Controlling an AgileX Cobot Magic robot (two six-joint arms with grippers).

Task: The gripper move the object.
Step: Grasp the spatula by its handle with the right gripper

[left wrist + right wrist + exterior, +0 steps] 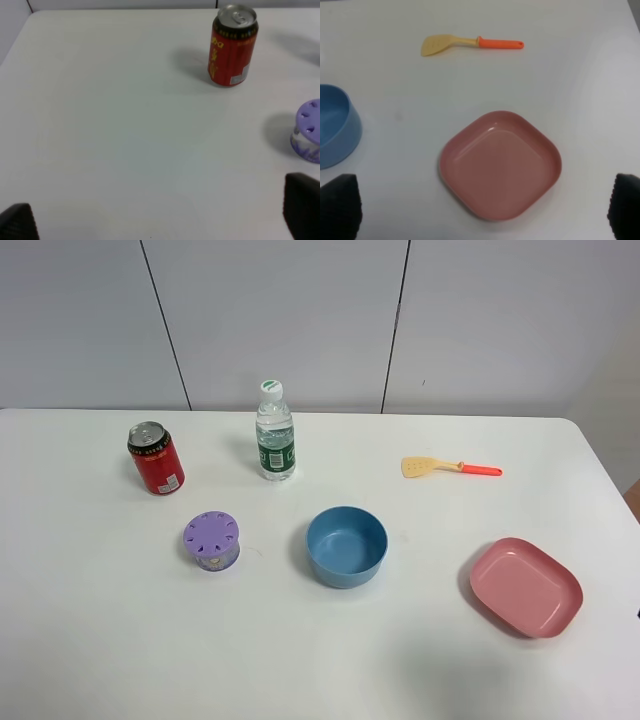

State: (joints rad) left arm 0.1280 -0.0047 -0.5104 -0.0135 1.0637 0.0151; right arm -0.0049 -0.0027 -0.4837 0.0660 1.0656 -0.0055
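The toy spatula (449, 467), with a pale-yellow blade and a red-orange handle, lies flat on the white table at the back right. It also shows in the right wrist view (470, 44), beyond the pink plate. My right gripper (482, 212) is open and empty, its black fingertips (340, 205) wide apart at the near side of the plate, well short of the spatula. My left gripper (160, 222) is open and empty over bare table, with one fingertip (302, 205) showing near the purple pot. Neither arm shows in the exterior high view.
A pink plate (527, 586) lies at the front right and a blue bowl (346, 545) in the middle. A purple lidded pot (211, 540), a red can (156, 458) and a water bottle (274, 431) stand to the left. The table's right edge (610, 480) is near the spatula.
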